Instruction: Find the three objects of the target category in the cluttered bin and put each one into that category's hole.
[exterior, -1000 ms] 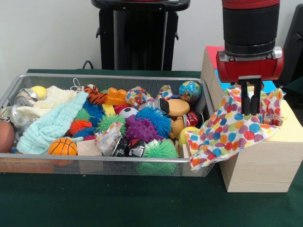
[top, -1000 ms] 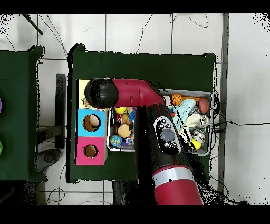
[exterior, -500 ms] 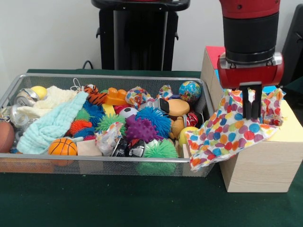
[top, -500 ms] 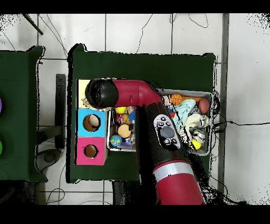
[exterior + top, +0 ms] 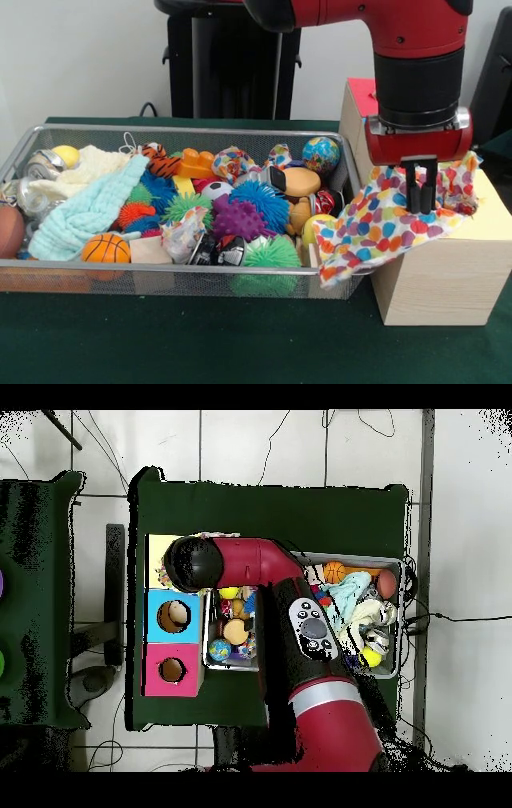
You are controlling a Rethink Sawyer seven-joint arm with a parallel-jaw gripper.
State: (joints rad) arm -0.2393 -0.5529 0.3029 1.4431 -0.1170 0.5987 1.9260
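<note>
A wire mesh bin stood on the green table, filling its left and middle parts in the front view. At the bin's left end lay a pale green cloth with a small basketball just below it against the near wall. Toward the middle sat an orange toy block, a purple spiky ball and a blue spiky ball, and near the far right corner a globe ball.

Just beside the bin's right end stood the wooden sorting box; the overhead view showed a yellow, a blue and a pink section on it. The polka-dot cloth, seemingly the task's current thing, lay draped over the box's near top edge, one corner hanging toward the bin's right wall. The claw reached down onto it from above, its two dark fingers close together and apparently pressing down on the fabric.

The step in hand appeared to be delivery into the yellow section's hole, which the arm and cloth hid. Much of the cloth lay spread outside where that hole should be. The next move likely called for pushing the bunched fabric down through the opening with the shut fingers, or else the cloth could stay hung on the box's edge.
</note>
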